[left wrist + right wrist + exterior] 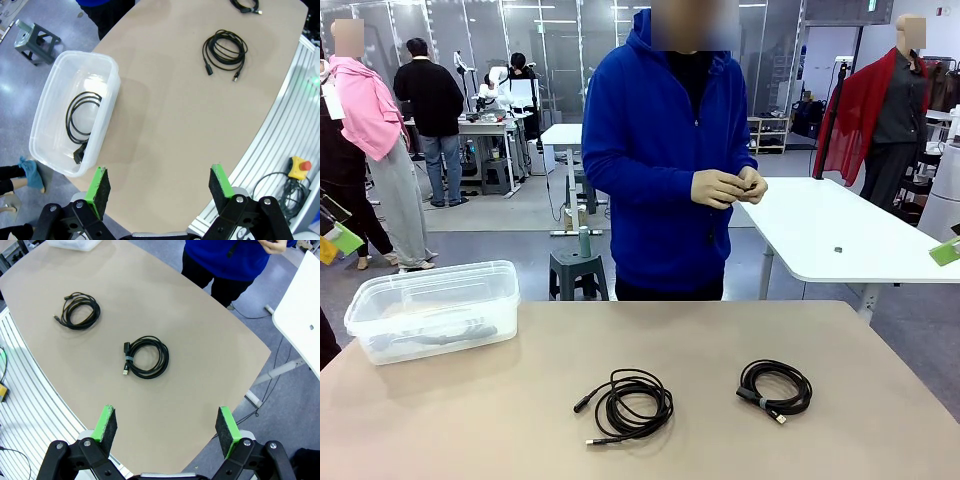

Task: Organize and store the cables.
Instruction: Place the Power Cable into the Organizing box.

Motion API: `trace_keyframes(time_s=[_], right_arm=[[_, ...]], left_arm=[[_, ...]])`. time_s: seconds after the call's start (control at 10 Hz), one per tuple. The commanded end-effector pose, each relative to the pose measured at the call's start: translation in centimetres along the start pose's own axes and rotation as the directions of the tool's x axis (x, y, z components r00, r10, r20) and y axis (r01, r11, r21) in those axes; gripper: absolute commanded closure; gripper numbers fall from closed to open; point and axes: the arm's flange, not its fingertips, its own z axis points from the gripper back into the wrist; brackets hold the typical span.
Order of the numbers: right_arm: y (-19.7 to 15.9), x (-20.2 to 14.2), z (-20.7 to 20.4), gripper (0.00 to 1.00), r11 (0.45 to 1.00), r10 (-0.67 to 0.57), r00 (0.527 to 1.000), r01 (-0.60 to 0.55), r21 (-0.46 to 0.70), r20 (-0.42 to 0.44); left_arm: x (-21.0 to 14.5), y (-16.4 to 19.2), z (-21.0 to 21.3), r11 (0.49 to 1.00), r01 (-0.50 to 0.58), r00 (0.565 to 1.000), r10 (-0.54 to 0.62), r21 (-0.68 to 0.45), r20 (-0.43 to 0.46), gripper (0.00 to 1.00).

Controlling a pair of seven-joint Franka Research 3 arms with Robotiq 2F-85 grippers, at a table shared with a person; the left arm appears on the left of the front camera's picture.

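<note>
While one coiled cable already lies in the clear plastic bin at your left, the middle coil and right-hand coil wait loose on the surface — hence your left gripper and right gripper hang spread and empty, ready to collect them.

free tabletop around two cables, bin at left

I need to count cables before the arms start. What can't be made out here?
1. Cable in the plastic bin: front view, the cloudy wall blurs it.
2. Whatever the person's hands hold: front view, fingers cover it.
3. Right cable: left wrist view, cut off by the top edge.
</note>
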Motion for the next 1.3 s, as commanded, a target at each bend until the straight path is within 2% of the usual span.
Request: trace_keyframes(time_s=[0.0,1.2], right_arm=[[-0.07,-0.14,-0.04,0.0,1.0,0.005,1.0,-0.005,0.005,0.004],[-0.07,-0.14,-0.04,0.0,1.0,0.005,1.0,-0.005,0.005,0.004]], left_arm=[[0.37,0.13,0.11,1.0,-0.012,1.0,0.012,0.007,-0.013,0.0],[0.37,0.13,0.11,1.0,-0.012,1.0,0.012,0.007,-0.013,0.0]])
